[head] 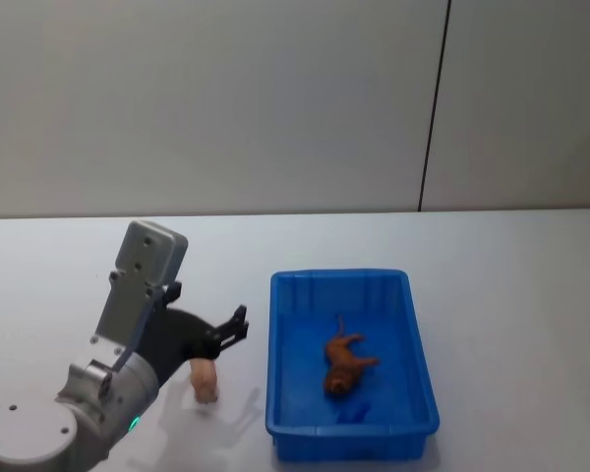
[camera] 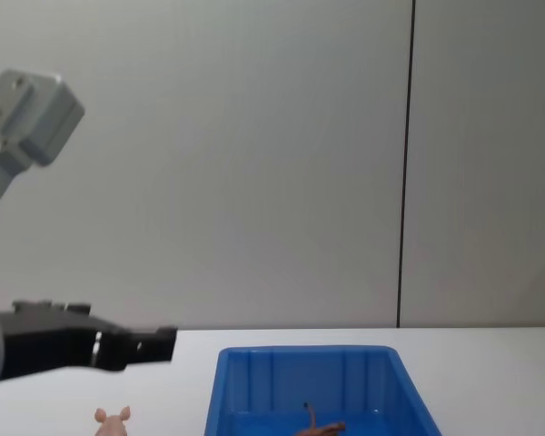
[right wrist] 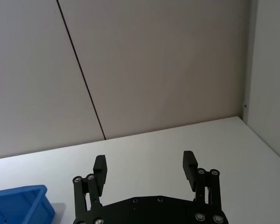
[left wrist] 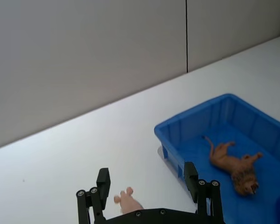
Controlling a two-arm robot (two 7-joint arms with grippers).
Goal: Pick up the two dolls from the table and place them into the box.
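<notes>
Above the left part of the counter (head: 511, 295), the left hand (head: 238, 326) is hovering with its fingers (left wrist: 102, 179) spread wide and nothing between them. Just below it, the pink doll (head: 206, 381) is resting on the counter. Seen from the wrist, the doll is sitting low between the two fingers, nearer one of them and touching neither. Just to the doll's right, the blue box (head: 275, 334) is resting on the counter. Inside it, the brown doll (head: 344, 364) is lying on the box's floor, its thin tail pointing toward the far wall. Off to the right, the right hand (right wrist: 145, 165) is hanging above bare counter, likewise wide open and holding nothing, with one corner of the box showing beyond it.
</notes>
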